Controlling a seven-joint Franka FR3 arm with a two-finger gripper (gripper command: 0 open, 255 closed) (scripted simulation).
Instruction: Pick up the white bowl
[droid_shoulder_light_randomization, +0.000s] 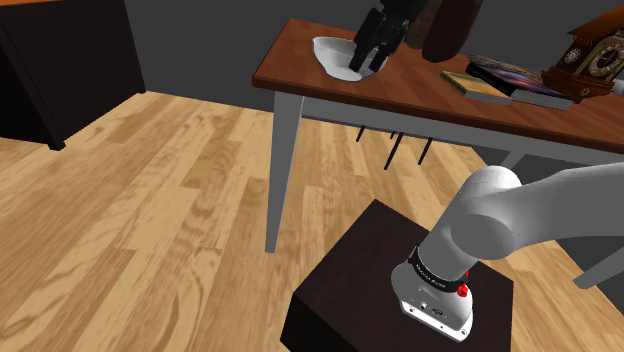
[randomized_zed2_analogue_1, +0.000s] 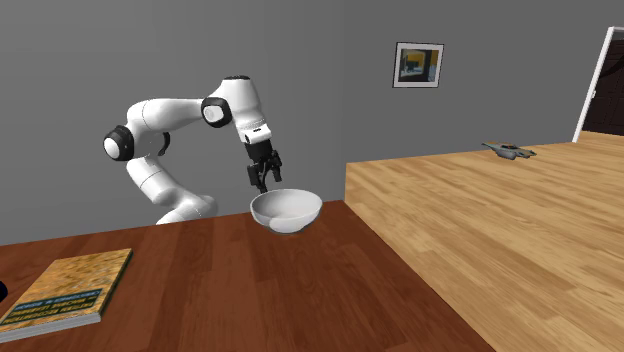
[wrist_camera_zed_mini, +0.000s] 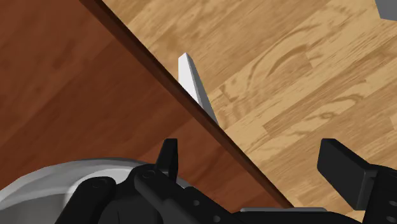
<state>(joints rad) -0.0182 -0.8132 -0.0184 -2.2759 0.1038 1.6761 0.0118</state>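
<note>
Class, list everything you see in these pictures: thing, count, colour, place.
Bowl: one, white, table corner.
Table: one, brown top, pale legs, on wooden floor.
Yellowish book: one, on table.
Dark book: one, beside it.
Clock: one, brown, by the books.
Picture: one, framed, grey wall.
Cabinet: one, dark, shoulder view's left.
Small dark thing: one, on floor, unidentifiable.
Stand: one, dark, beside table.
Arm: one, white.
Claw: one, black, open, at the bowl's rim.
</note>
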